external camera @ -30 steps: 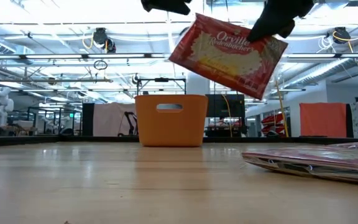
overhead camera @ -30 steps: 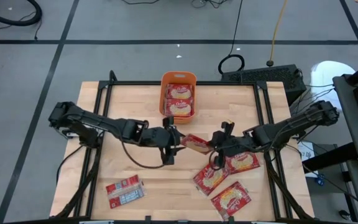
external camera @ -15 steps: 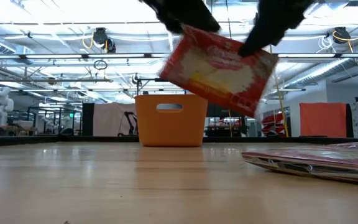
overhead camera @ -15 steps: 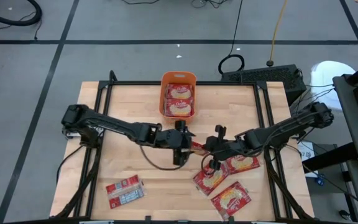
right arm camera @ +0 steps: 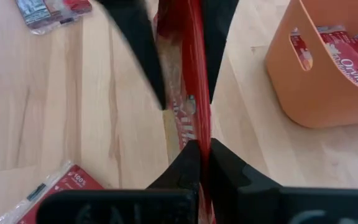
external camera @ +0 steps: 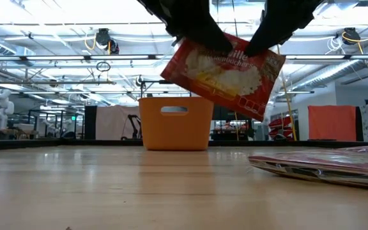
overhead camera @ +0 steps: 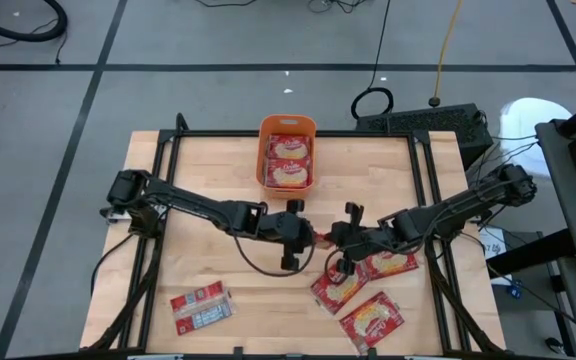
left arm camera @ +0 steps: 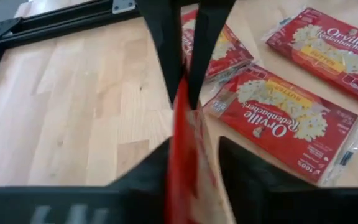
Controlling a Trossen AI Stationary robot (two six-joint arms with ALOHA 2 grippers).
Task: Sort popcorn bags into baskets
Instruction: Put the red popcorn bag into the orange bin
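Note:
One popcorn bag [external camera: 225, 73], red with a cream label, hangs above the table's middle between my two grippers. My left gripper [overhead camera: 305, 236] comes from the left and is closing on one upper corner. My right gripper [overhead camera: 332, 238] comes from the right and is shut on the other. The orange basket [overhead camera: 264, 150] stands at the table's far middle with two bags lying flat inside. Three more bags [overhead camera: 340, 287] lie flat on the near right of the table, and one [overhead camera: 200, 306] lies print side up at the near left. My left gripper is closing on the bag's upper corner [left arm camera: 180, 134] between its two fingers, slanting down from the table's left. The bag stands edge-on between the fingers. It hangs tilted, clear of the table. My right gripper pinches the bag's opposite upper edge [right arm camera: 199, 124] between its two fingers, slanting down from the table's right. The thin red edge runs straight out from the shut fingertips. The bag hangs below, lifted clear.
Black frame rails [overhead camera: 158, 190] run along the table's left, right and far sides. Bare wood lies between the held bag and the basket, and across the near left around the single bag.
My left gripper has moved toward the table's right and down to the held bag, and is closing on its corner. The bag has sunk a little and stays tilted, clear of the table.

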